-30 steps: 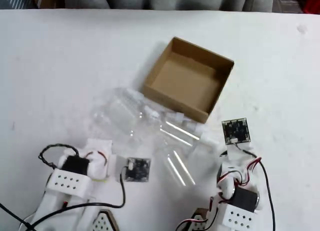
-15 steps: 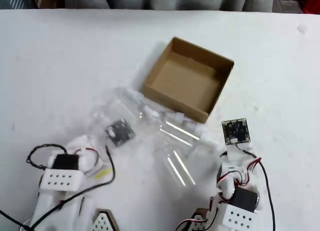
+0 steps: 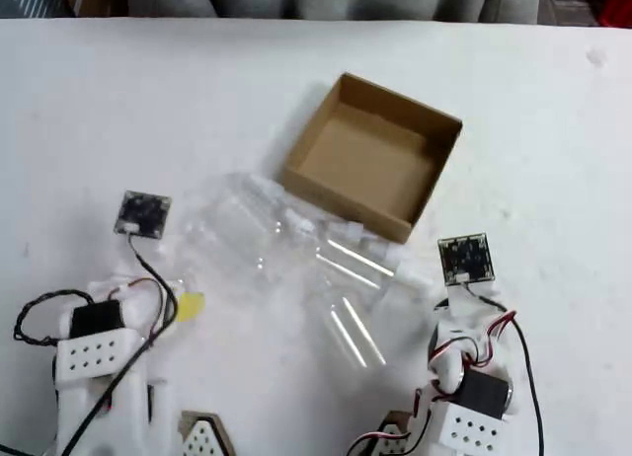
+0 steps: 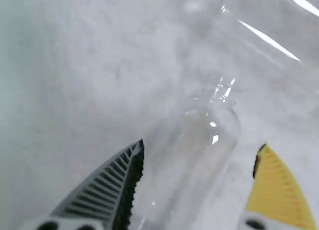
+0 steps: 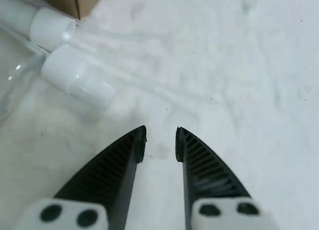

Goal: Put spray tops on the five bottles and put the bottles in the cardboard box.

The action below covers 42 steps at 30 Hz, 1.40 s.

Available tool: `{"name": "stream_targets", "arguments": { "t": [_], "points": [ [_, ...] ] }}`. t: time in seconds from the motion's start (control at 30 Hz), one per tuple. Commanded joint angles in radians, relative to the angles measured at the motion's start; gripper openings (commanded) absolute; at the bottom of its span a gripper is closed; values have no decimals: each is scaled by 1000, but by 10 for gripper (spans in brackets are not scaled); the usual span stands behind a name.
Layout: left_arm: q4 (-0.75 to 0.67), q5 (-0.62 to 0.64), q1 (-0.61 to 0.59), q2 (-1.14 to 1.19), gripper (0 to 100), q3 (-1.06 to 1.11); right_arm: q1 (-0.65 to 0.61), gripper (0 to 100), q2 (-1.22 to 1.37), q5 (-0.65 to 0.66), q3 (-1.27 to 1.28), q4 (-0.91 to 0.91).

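Note:
Several clear plastic bottles (image 3: 296, 244) lie in a loose cluster on the white table, in front of the open cardboard box (image 3: 341, 185), which holds nothing. My left gripper (image 4: 199, 149) is open, its grey and yellow fingers on either side of one clear bottle (image 4: 192, 155) at the cluster's left end. The left arm (image 3: 94, 347) stands at the lower left. My right gripper (image 5: 160, 136) hangs low over bare table near the box's corner, its black fingers a narrow gap apart with nothing between them. Two white spray tops (image 5: 77, 80) lie just ahead of it.
The right arm (image 3: 469, 397) stands at the lower right, close to the cluster's right end. Bare white table (image 3: 553, 130) stretches to the left, right and far side of the box. A grey backdrop runs along the far edge.
The left arm has swung from the table's front middle out to the left end of the bottle cluster. The right arm and the bottles have not moved.

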Motion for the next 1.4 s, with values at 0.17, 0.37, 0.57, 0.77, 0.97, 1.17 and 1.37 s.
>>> {"name": "stream_targets", "arguments": {
  "t": [0.17, 0.37, 0.57, 0.77, 0.97, 1.17, 1.37],
  "points": [
    [141, -101, -19, 1, 343, -216, 5, 67, -5, 11, 8, 10],
    [328, -437, -13, 1, 344, -342, 8, 67, -5, 11, 8, 10],
    [526, -629, 61, -1, 344, -410, 7, 67, -5, 11, 8, 10],
    [479, -548, 228, 1, 344, -400, 7, 67, -5, 11, 8, 12],
    [339, -528, 225, 2, 344, -344, 7, 67, -5, 11, 8, 18],
    [290, -566, 203, 12, 369, -358, 7, 67, -5, 11, 8, 19],
    [284, -546, 183, 182, 369, -474, 7, 67, -5, 11, 8, 19]
  ]
}}
